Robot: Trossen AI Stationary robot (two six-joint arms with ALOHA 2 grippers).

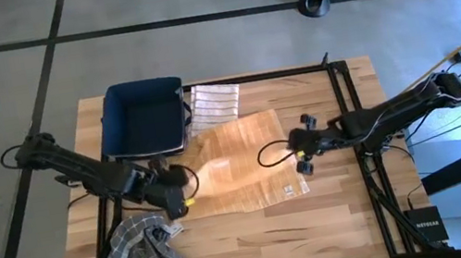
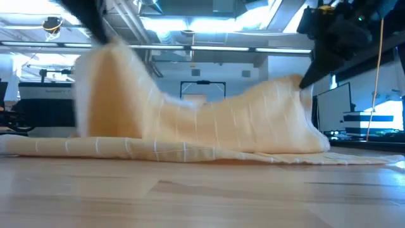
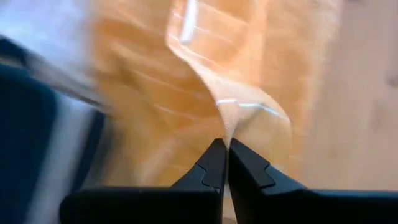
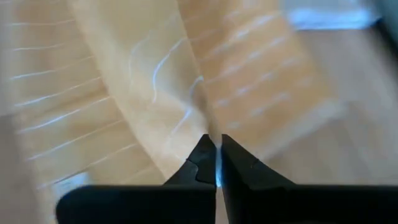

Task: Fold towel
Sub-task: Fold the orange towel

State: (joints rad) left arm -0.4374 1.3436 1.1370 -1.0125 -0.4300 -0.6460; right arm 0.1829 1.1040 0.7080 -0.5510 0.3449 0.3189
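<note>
**A:** ok so the left gripper [image 1: 186,191] is clamped on the near-left corner of the orange towel [image 1: 245,159], and the right gripper [image 1: 295,151] is pinched on the towel's right edge. Both have cloth between the fingers, no gap at all. The towel sits mid-table between the two of them, part flat on the wooden table [image 1: 322,226] and part lifted.

**B:** how do you know it's lifted? From straight above it just looks like a rumpled sheet to me.

**A:** that's what the low view is good for. From table height the orange towel [image 2: 202,126] goes up in two peaks, one at each side where a dark arm comes down, and it sags in the middle. The bottom layer lies flat on the wood.

**B:** and the wrist cams?

**A:** the left wrist one shows the fingertips [image 3: 214,163] pressed together with a fold of towel [image 3: 249,118] coming right out of the tips. Same on the right, fingertips [image 4: 202,158] closed on a crease of the cloth [image 4: 155,81]. You can't see that from overhead.

**B:** other stuff on the table?

**A:** only the top view gets it all: a dark blue bin [image 1: 146,117] at the far left, a striped white towel [image 1: 213,106] just beside it, and a grey checked towel [image 1: 147,248] bunched at the near-left corner.
</note>
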